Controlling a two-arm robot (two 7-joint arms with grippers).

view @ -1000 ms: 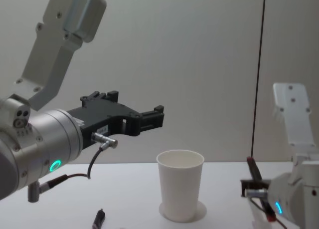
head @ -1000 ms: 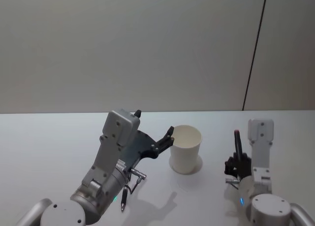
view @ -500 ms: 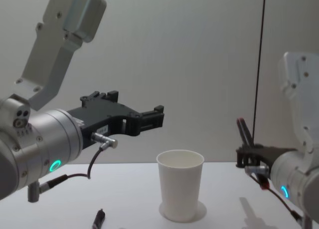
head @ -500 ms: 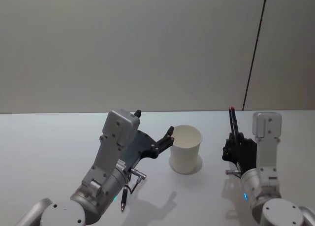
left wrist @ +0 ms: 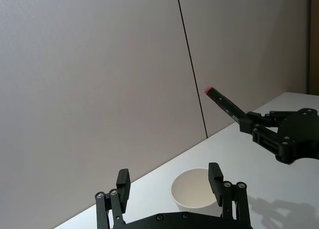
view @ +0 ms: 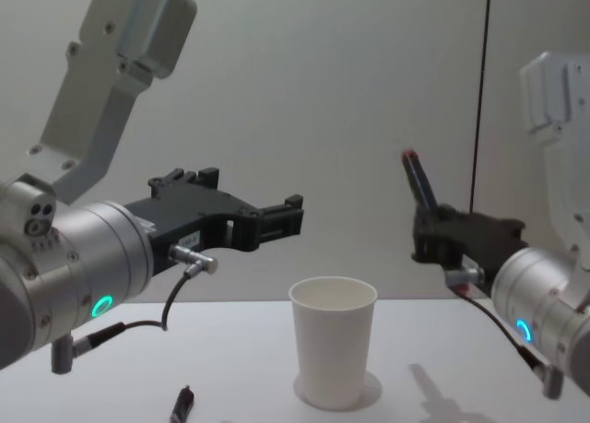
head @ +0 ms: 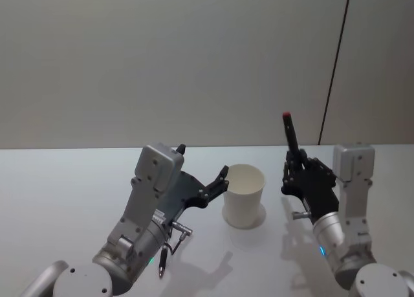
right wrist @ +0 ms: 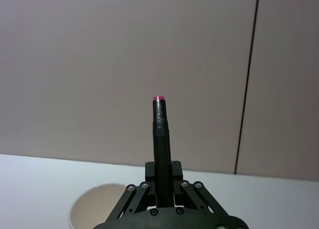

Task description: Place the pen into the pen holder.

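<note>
Clenching pen (head: 289,132), red end up: right pincer (view: 429,228) | beside pen holder (head: 244,198) | left pincer (left wrist: 169,176) spread, near rim

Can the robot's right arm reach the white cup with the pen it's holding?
Probably yes. The right gripper holds the pen up beside the cup, whose top is uncovered; the left gripper hovers open on the other side.

Lab-like test space: plain white table (head: 65,180), blank panelled wall (head: 162,64).
</note>
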